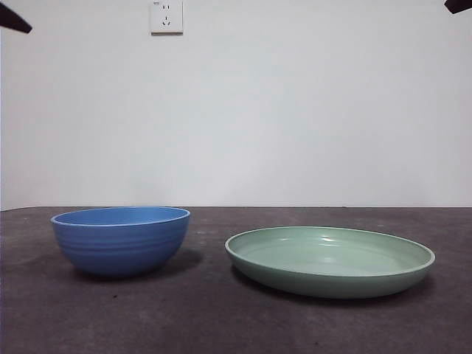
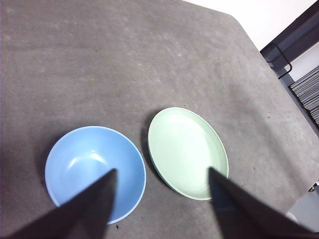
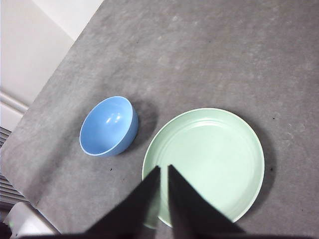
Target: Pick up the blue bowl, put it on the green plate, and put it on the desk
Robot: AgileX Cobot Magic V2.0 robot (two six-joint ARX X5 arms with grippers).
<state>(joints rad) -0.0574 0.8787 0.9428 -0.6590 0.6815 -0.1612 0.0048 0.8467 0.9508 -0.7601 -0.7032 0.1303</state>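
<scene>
The blue bowl (image 1: 120,240) sits empty on the counter (image 1: 199,317) just beside the green plate (image 1: 330,260), untouched, since the left gripper (image 2: 162,172) hovers high with jaws spread and the right gripper (image 3: 164,168) waits nearly closed.

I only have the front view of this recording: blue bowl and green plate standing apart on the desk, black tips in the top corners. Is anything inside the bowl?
Observer: No. The left wrist view looks down into the blue bowl and shows it empty.
Operator: And the plate?
Observer: The green plate is bare inside too, seen from the right wrist.
Operator: How are the grippers set?
Observer: The left gripper has its jaws wide apart, high above both dishes.
Operator: The right?
Observer: The right gripper has its jaws nearly together, hanging over the plate's rim.
</scene>
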